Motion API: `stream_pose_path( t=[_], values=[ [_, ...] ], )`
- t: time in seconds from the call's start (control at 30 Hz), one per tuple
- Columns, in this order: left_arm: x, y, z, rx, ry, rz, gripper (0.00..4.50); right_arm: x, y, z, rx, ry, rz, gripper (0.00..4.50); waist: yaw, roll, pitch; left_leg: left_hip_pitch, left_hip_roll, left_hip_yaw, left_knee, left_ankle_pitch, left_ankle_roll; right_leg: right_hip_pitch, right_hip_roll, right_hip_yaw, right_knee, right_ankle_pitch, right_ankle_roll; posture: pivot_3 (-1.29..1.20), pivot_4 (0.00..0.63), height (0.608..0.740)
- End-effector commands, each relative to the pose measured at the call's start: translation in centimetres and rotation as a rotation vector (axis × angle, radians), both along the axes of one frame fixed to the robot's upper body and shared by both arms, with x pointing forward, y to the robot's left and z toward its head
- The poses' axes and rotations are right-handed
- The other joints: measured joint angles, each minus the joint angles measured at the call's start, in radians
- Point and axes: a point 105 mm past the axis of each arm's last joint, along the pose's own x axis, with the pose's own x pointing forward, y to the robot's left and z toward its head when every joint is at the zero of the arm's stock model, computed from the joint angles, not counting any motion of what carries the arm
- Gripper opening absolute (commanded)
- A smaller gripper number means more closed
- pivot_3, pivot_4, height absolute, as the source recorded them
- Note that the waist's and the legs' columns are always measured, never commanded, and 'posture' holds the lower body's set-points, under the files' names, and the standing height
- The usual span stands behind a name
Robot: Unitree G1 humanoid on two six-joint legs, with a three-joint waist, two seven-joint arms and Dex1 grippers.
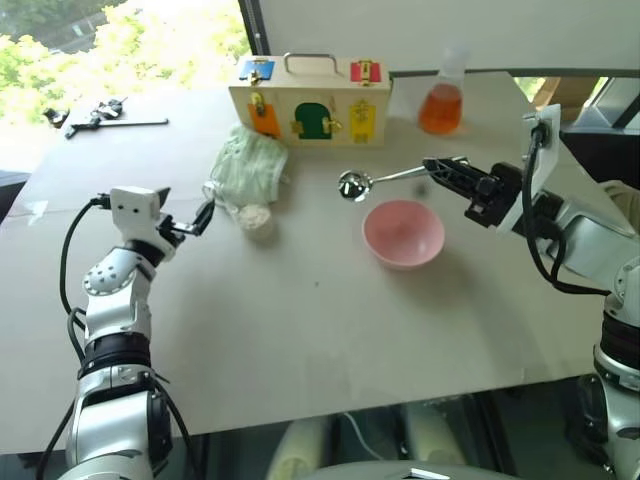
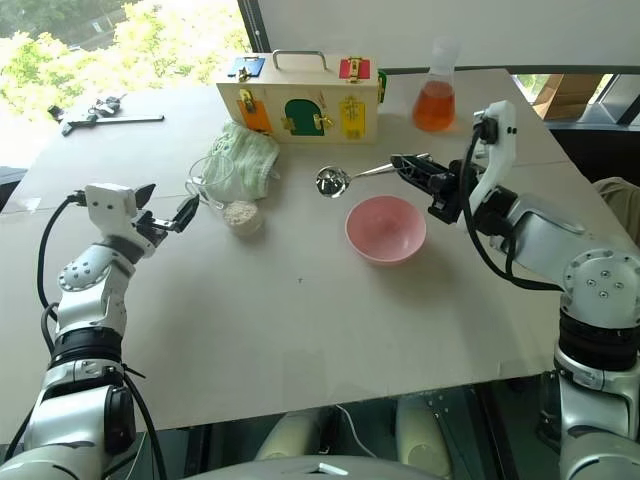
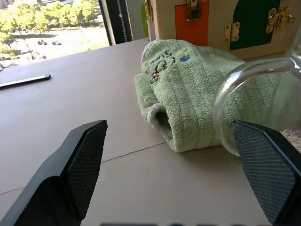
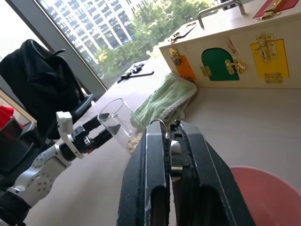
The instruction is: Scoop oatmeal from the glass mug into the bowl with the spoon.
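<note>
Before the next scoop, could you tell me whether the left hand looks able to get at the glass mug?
Probably yes: the open left hand sits beside the glass mug, with nothing between them. The green cloth lies behind the mug, out of the way.

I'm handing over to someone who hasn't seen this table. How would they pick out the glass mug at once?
Start at the wooden latch box at the table's far edge. In front of its left end lies a crumpled green cloth; the glass mug sits against that cloth's near-left side. It is clear with a side handle, unlike the conical flask of orange liquid or the pink bowl.
</note>
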Motion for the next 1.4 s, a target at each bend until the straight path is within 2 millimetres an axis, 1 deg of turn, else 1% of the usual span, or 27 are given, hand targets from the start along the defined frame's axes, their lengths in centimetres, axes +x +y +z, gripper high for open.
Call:
stream_pose_path(
  t=[0.03,0.23,0.5,0.6,0.7,0.77,0.8,0.83,0.87,0.9,1.03,1.13,1.27,1.33,1.4],
  values=[
    [0.2,0.9,1.9,0.017,-0.061,0.016,4.47,-0.6,0.2,1.3,0.023,-0.061,0.004,0.0,-0.001,0.0,0.0,0.0,0.0,0.0,0.0,0.0,0.0,0.0,0.0,0.0,0.0,0.0,0.0,0.0,0.15,0.74],
    [1.4,-0.5,2.5,0.008,-0.068,-0.039,4.47,-0.6,0.3,1.2,0.027,-0.061,0.001,0.0,-0.002,0.0,0.0,0.0,0.0,0.0,0.0,0.0,0.0,0.0,0.0,0.0,0.0,0.0,0.0,0.0,0.15,0.74],
    [3.0,-2.1,2.0,-0.006,-0.033,-0.091,4.47,-0.6,0.3,1.1,0.032,-0.061,-0.007,0.0,-0.002,0.0,0.0,0.0,0.0,0.0,0.0,0.0,0.0,0.0,0.0,0.0,0.0,0.0,0.0,0.0,0.15,0.74],
    [3.5,-2.6,1.9,-0.001,-0.015,-0.107,3.72,-0.6,0.3,1.2,0.036,-0.062,-0.009,0.0,-0.002,0.0,0.0,0.0,0.0,0.0,0.001,0.0,0.0,0.0,0.0,0.0,0.0,0.0,0.0,0.0,0.15,0.74],
    [3.7,-2.8,1.9,-0.001,-0.014,-0.111,2.19,-0.6,0.3,1.1,0.036,-0.063,-0.01,0.0,-0.004,0.0,0.0,0.0,0.0,0.0,0.001,0.0,0.0,0.0,0.0,0.0,0.0,0.0,0.0,0.0,0.15,0.74],
    [3.9,-2.8,2.0,-0.006,-0.016,-0.113,1.58,-0.5,0.3,1.1,0.037,-0.063,-0.011,0.0,-0.004,0.0,0.0,0.0,0.0,0.0,0.001,0.0,0.0,0.0,0.0,0.0,0.001,0.0,0.0,0.0,0.15,0.74],
    [3.9,-2.8,2.0,-0.006,-0.017,-0.115,1.03,-0.5,0.3,1.1,0.037,-0.064,-0.012,0.0,-0.003,0.0,0.0,0.0,0.0,0.0,0.001,0.0,0.0,0.0,0.0,0.0,0.001,0.0,0.0,0.0,0.15,0.74],
    [3.8,-2.9,2.0,-0.006,-0.018,-0.118,0.71,-0.5,0.3,1.1,0.038,-0.065,-0.013,0.0,-0.003,0.0,0.0,0.0,0.0,0.0,0.001,0.0,0.0,0.0,0.0,0.0,0.001,0.0,0.0,0.0,0.15,0.74],
    [3.8,-2.8,2.0,-0.004,-0.021,-0.121,0.29,-0.5,0.3,1.1,0.038,-0.066,-0.014,0.0,-0.004,0.0,0.0,0.0,0.0,0.0,0.001,0.0,0.0,0.0,0.0,0.0,0.001,0.0,0.0,0.0,0.15,0.74],
    [3.6,-2.8,2.0,-0.002,-0.025,-0.125,0.05,-0.5,0.3,1.1,0.039,-0.067,-0.015,0.0,-0.003,0.0,0.0,0.0,0.0,0.0,0.001,0.0,0.0,0.0,0.0,0.0,0.001,0.0,0.0,0.0,0.15,0.74],
    [2.9,-3.5,2.1,0.001,-0.056,-0.157,0.05,-0.5,0.2,1.2,0.039,-0.07,-0.018,0.0,-0.007,0.0,0.0,0.0,0.0,0.0,0.001,0.0,0.0,0.0,0.0,0.0,0.001,0.0,0.0,0.0,0.15,0.74],
    [1.8,-4.7,2.2,-0.017,-0.082,-0.18,0.05,-0.4,0.2,1.3,0.037,-0.072,-0.018,0.0,-0.005,0.0,0.0,-0.001,0.0,0.0,0.001,0.0,0.0,0.0,0.0,0.0,0.001,0.0,0.0,0.0,0.15,0.74],
    [0.0,-7.2,3.0,-0.073,-0.114,-0.201,0.05,-0.3,0.3,1.9,0.036,-0.087,-0.011,0.0,-0.003,0.0,0.0,-0.001,0.0,0.0,0.001,0.0,0.0,0.0,-0.001,0.0,0.0,0.0,0.0,0.0,0.15,0.74],
    [-0.8,-9.1,3.4,-0.076,-0.124,-0.207,0.05,-0.2,0.7,2.5,0.036,-0.105,0.003,0.0,-0.002,0.0,0.0,-0.001,0.0,-0.001,0.001,0.0,0.0,0.0,-0.001,0.0,0.001,0.0,0.0,0.0,0.15,0.74],
    [-1.0,-10.2,3.9,-0.098,-0.131,-0.173,0.05,-0.2,1.1,3.2,0.033,-0.124,0.02,0.0,0.001,0.0,0.0,-0.001,0.0,-0.001,0.002,0.0,0.0,0.0,-0.001,0.0,0.001,0.0,0.0,0.0,0.15,0.74]
  ],
)
